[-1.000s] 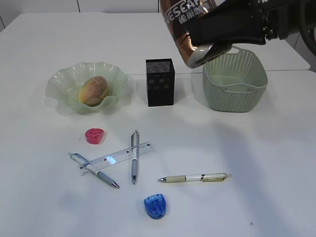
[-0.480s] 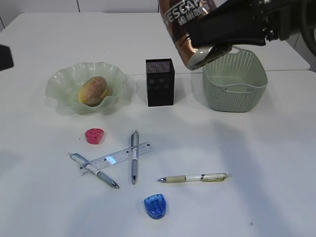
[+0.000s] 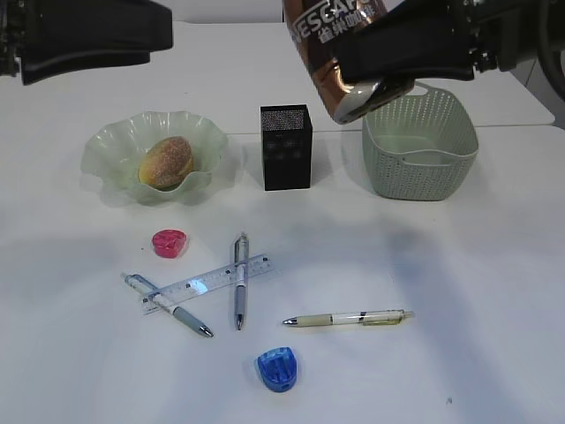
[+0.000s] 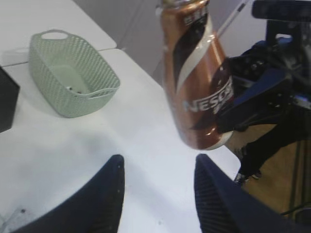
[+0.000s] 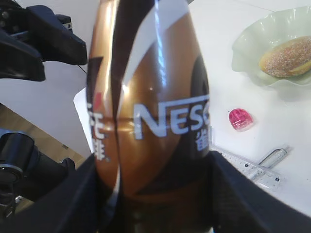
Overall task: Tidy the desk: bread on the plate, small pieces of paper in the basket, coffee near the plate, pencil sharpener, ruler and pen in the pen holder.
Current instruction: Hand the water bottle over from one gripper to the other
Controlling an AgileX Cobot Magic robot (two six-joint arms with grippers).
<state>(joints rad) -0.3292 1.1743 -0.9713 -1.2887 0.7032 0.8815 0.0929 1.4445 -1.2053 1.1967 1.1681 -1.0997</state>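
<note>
My right gripper [image 3: 397, 53] is shut on the coffee [image 3: 335, 44], a brown Nescafe bottle held tilted high above the pen holder [image 3: 286, 147] and basket [image 3: 419, 150]. In the right wrist view the coffee [image 5: 150, 97] fills the space between the fingers [image 5: 82, 194]. My left gripper [image 4: 159, 160] is open and empty, facing the coffee [image 4: 194, 87]. The bread [image 3: 166, 162] lies in the plate [image 3: 106, 141]. The ruler [image 3: 207, 283], three pens [image 3: 240, 278] and a pink [image 3: 169, 242] and a blue pencil sharpener [image 3: 277, 368] lie on the desk. The small pieces of paper are out of view.
The left arm [image 3: 88, 35] reaches in high at the top left, above the plate. The desk's right edge [image 4: 146, 63] runs just behind the basket [image 4: 73, 73], with the floor beyond it.
The left arm has come into the exterior view from the left and moved right and up. The right gripper with the coffee has hardly moved.
</note>
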